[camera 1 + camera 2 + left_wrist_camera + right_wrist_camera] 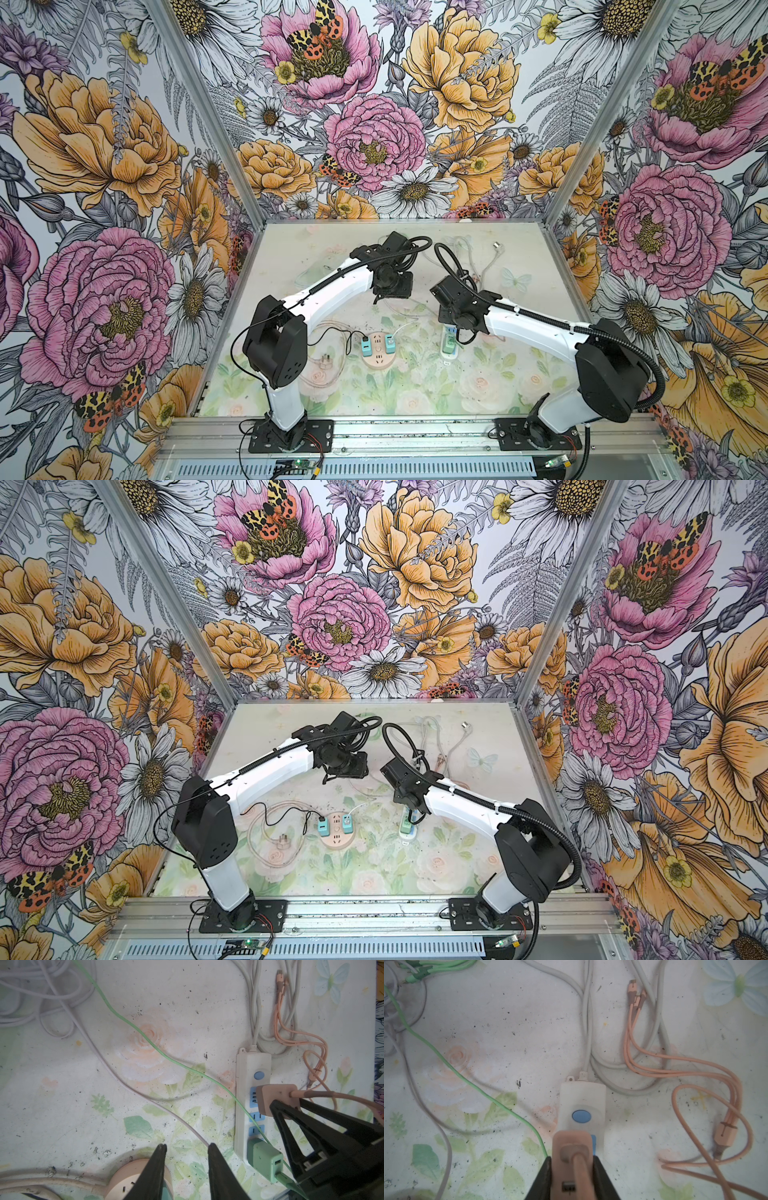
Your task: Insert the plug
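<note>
A peach-pink plug [572, 1153] with its pink cable is held between the fingers of my right gripper [572, 1159], which is shut on it. In the left wrist view the plug [276, 1097] sits over the blue outlet nearest the round blue switch [258, 1075] of the white power strip [253, 1064]. Its prongs are hidden, so I cannot tell whether they are in. A green charger [264, 1159] fills the strip's last outlet. My left gripper [188, 1145] is open and empty, above the table beside a round peach socket [133, 1178]. The strip [449, 351] lies under the right wrist in both top views.
The round socket [377, 353] carries two teal adapters. A thin green cable [467, 1080] crosses the floral table. Pink cables [695, 1076] loop beside the strip. Grey cords [587, 1022] run toward the back. A white cable bundle [41, 991] lies nearby.
</note>
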You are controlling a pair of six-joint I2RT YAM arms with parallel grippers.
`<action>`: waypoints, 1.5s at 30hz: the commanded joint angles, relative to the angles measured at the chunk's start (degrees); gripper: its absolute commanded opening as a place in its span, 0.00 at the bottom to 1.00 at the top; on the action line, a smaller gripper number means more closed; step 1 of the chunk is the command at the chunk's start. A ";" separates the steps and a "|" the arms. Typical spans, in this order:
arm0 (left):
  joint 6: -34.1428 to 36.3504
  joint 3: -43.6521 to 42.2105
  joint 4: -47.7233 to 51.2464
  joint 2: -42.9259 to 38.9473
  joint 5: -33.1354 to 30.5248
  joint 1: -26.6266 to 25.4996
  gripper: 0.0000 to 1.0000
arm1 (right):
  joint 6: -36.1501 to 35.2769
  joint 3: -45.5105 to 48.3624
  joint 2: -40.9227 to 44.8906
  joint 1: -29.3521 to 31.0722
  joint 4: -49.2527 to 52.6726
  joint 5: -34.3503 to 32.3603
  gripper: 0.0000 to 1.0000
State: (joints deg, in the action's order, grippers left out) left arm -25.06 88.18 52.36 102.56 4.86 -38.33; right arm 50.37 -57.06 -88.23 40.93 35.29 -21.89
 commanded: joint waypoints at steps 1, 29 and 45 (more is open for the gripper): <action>0.71 1.46 0.21 0.09 -1.19 0.49 0.37 | 0.41 -1.02 -2.09 0.40 1.69 -1.64 0.00; 0.30 -0.85 0.47 -1.17 -3.53 0.57 0.36 | -7.74 -3.23 -2.99 2.40 6.12 -8.70 0.00; 4.17 -2.05 0.40 -6.60 -6.54 2.00 0.36 | -3.76 1.27 -3.34 2.19 3.44 -1.36 0.00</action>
State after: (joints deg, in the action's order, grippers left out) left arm -23.33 86.43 52.97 98.32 0.30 -37.36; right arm 44.77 -57.56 -90.35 43.07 38.63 -27.64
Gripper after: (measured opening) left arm 0.363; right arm 0.287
